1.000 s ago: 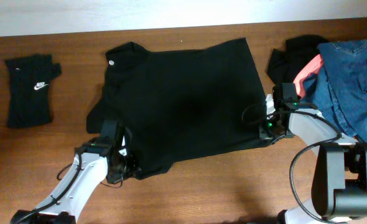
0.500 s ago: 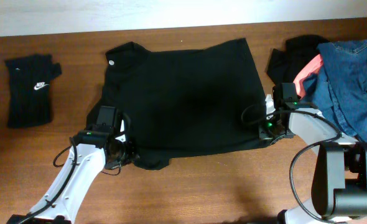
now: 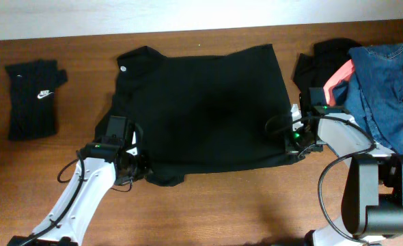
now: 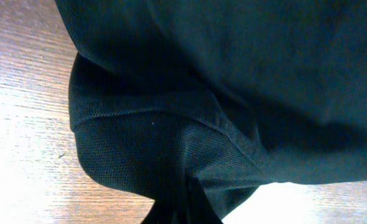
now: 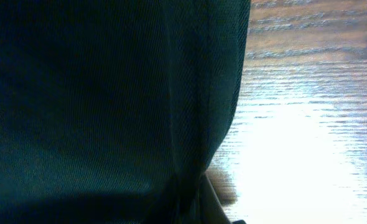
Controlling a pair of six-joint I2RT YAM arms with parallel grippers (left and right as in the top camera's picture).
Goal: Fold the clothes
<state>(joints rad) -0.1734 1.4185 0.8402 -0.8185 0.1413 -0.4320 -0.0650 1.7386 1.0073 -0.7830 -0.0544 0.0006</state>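
Clothes are spread over a brown wooden tabletop (image 3: pixel 242 205), seen from above. A large black short-sleeved shirt (image 3: pixel 201 109) is laid flat across the middle, and a small white round logo (image 3: pixel 123 67) is seen near its upper left corner. The left claw (image 3: pixel 134 167) is clenched on the shirt's lower left corner, where the fabric is bunched up. The right claw (image 3: pixel 296 145) is clenched on the shirt's lower right edge. A small folded black garment with a white swoosh (image 3: pixel 34 99) is set well apart at the far left. At the far right, a blue denim piece (image 3: pixel 386 89) is heaped beside a coral-pink piece (image 3: pixel 335 80).
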